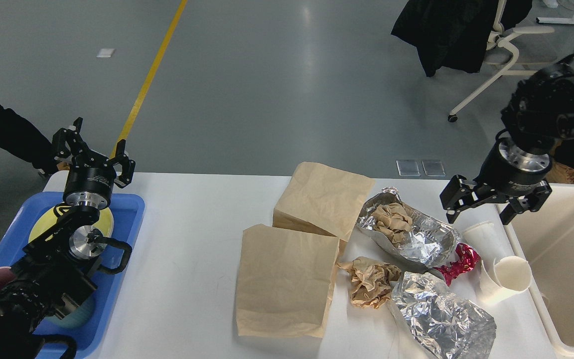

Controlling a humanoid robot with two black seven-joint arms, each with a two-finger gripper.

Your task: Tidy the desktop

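On the far left my left tool [92, 157] is hanging over the back edge of a blue plastic tray [130, 219], its black fingers spread wide and holding nothing. The tray is carrying a yellow round dish [43, 224] and is sitting on the left end of the surface [187, 259], a wide white matte top with rounded corners that is filling the lower half of the view. Moving right, two flat creased brown paper bags [287, 279] are lying overlapped at the middle. Next, a crinkled foil dish [424, 244] is cupping a ball of brown paper, with another crumpled brown wad [369, 281] in front and a shiny foil sheet [441, 319] nearest me. A red wrapper [461, 262] is touching two white paper cups [503, 279]. My right tool [489, 209] is hovering above them, fingers parted, empty, beside the smooth cream bin [566, 214].
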